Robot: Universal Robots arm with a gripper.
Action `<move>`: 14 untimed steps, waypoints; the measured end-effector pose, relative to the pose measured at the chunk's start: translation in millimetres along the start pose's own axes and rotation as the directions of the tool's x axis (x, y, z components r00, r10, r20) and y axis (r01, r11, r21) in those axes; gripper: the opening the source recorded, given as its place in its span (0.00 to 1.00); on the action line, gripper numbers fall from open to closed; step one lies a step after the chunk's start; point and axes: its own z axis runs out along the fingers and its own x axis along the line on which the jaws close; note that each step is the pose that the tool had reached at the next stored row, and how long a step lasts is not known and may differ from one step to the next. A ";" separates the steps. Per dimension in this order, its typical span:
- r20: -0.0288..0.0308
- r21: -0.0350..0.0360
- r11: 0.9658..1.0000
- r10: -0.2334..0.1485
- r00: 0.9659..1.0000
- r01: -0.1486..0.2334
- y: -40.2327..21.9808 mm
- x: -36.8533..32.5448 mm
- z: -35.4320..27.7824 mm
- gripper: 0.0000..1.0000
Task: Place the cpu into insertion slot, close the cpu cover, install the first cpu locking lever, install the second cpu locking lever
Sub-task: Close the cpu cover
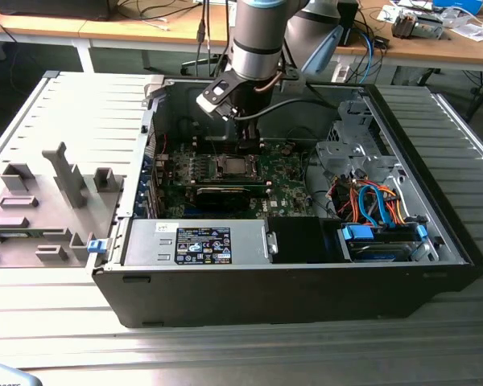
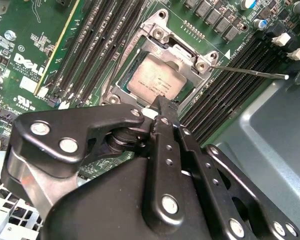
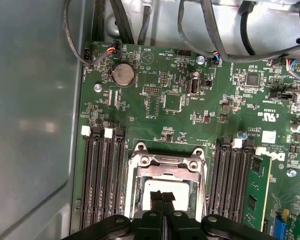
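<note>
In both wrist views the cpu (image 2: 157, 82) (image 3: 152, 186) lies flat in the insertion slot (image 3: 131, 190), its dull silver face showing through the square window. The cpu cover (image 2: 177, 50) (image 3: 165, 172) is down over it. A thin metal locking lever (image 2: 250, 72) sticks out sideways from one corner of the socket, across the memory slots. My gripper (image 2: 162, 104) (image 3: 162, 196) is shut with nothing between its fingers, its tip just above the edge of the cpu. In the exterior view the gripper (image 1: 246, 146) hangs over the socket (image 1: 229, 167) inside the open computer case.
Long black memory slots (image 3: 102, 175) (image 3: 235, 175) flank the socket on both sides. The grey case wall (image 3: 35, 125) stands close by. Cables (image 1: 370, 201) and a drive cage (image 1: 386, 241) fill the exterior view's right of the case; the power supply (image 1: 197, 241) sits in front.
</note>
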 end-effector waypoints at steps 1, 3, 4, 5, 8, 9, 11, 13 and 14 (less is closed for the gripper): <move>0.000 0.000 1.000 0.000 1.000 0.000 -0.2 0.0 0.2 0.11; 0.000 0.000 1.000 0.000 1.000 0.000 -0.5 0.0 0.5 0.11; 0.000 0.000 1.000 0.000 1.000 0.000 -0.6 0.1 0.6 0.11; 0.000 0.000 1.000 0.000 1.000 0.000 -1.0 0.1 0.9 0.11; 0.000 0.000 1.000 0.000 1.000 0.000 -1.9 0.2 1.8 0.11; 0.000 0.000 1.000 0.000 1.000 0.000 -2.1 0.2 2.1 0.11; 0.000 0.000 1.000 0.000 1.000 0.000 -2.6 0.3 2.4 0.11; 0.000 0.000 1.000 0.000 1.000 0.000 -3.1 0.3 2.8 0.11; 0.000 0.000 1.000 0.000 1.000 0.000 -3.2 0.3 3.0 0.11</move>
